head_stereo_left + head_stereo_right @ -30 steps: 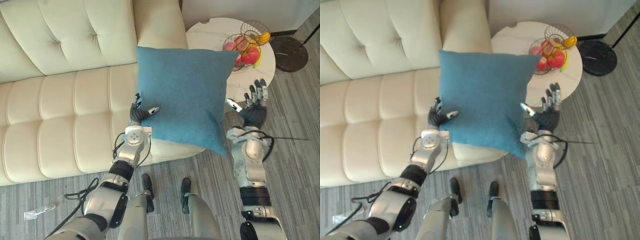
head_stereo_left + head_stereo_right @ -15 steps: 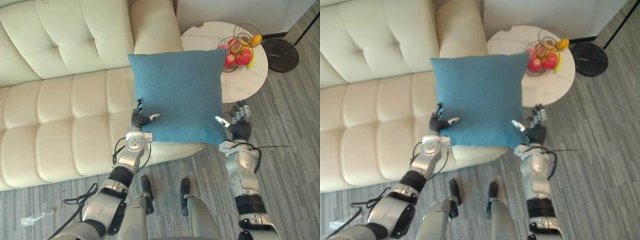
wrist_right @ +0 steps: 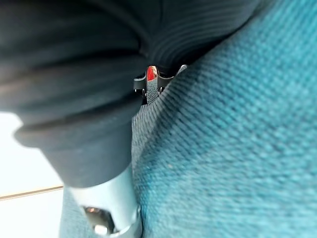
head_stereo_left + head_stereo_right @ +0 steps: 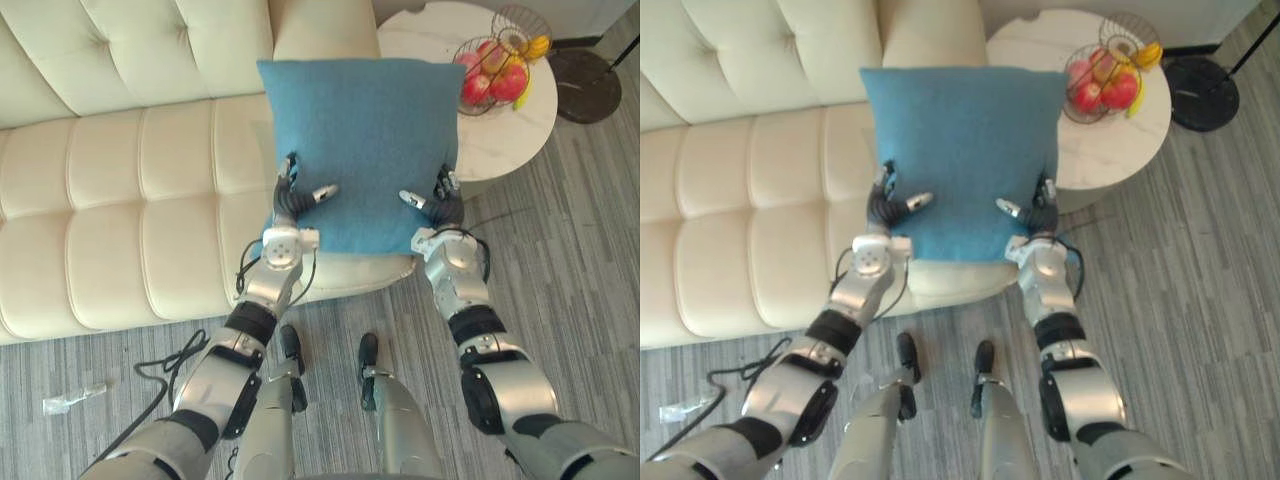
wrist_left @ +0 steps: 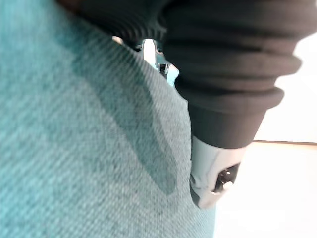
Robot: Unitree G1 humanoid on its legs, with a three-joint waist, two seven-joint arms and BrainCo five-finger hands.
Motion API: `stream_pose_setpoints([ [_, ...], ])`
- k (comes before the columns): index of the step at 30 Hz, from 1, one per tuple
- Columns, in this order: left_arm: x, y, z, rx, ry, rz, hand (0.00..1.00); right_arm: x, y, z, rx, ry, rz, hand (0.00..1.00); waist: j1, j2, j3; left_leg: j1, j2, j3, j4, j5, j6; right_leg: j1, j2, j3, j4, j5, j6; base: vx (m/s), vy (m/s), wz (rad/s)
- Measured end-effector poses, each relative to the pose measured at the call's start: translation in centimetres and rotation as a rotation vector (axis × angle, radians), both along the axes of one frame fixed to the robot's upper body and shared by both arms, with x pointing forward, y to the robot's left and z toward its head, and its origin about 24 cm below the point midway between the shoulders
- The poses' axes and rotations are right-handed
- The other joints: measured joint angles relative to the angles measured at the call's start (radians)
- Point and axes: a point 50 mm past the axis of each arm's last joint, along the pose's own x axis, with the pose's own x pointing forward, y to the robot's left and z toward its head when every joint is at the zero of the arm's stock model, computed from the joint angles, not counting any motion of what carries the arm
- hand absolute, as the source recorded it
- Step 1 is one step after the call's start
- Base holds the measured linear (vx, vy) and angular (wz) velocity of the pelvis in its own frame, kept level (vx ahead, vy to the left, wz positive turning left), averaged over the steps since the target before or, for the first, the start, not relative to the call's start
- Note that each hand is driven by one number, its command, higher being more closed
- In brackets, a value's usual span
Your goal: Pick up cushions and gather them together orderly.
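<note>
A square blue cushion stands upright over the right end of the cream sofa, its lower edge near the seat's front. My left hand is open around its lower left edge, thumb on the front face and fingers along the side. At the lower right edge my right hand is placed the same way. The teal fabric lies tight against the left hand's dark cover. The right wrist view shows the same fabric pressed against that hand's cover.
A round white side table stands right of the sofa with a wire fruit basket on it. A dark round lamp base sits on the grey floor beyond. A clear plastic wrapper lies on the floor at lower left.
My right hand, open and apart from the cushion before, has moved in to its lower right edge. The cushion has turned from tilted to square. The camera view has shifted.
</note>
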Motion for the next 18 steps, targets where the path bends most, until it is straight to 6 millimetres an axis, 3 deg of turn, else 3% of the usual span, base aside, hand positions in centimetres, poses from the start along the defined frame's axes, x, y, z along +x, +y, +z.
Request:
stream_pose_setpoints([
  [12,-0.7,-0.6,4.8,-0.135,-0.169,-0.033,1.00,0.2,-0.7,3.2,-0.019,-0.094,-0.014,1.00,-0.015,0.018,0.037,0.008,0.003,0.003,-0.035,0.038,0.000,-0.002,0.009,-0.004,-0.012,0.011,-0.003,0.01,-0.016,-0.01],
  [15,-1.6,-1.6,6.3,-0.159,-0.232,-0.075,1.00,-0.6,-0.9,4.4,-0.024,-0.166,-0.011,1.00,-0.013,0.028,0.060,0.021,0.005,0.007,-0.035,0.037,0.000,0.007,0.012,0.001,-0.012,0.011,-0.003,-0.01,-0.013,-0.04],
  [18,-2.8,-2.6,6.6,-0.164,-0.270,-0.128,1.00,-2.2,-1.1,3.4,0.013,-0.192,-0.009,1.00,-0.007,0.029,0.076,0.055,0.008,0.008,-0.035,0.030,-0.009,0.040,0.014,0.002,-0.013,0.007,-0.004,0.00,0.000,0.00],
])
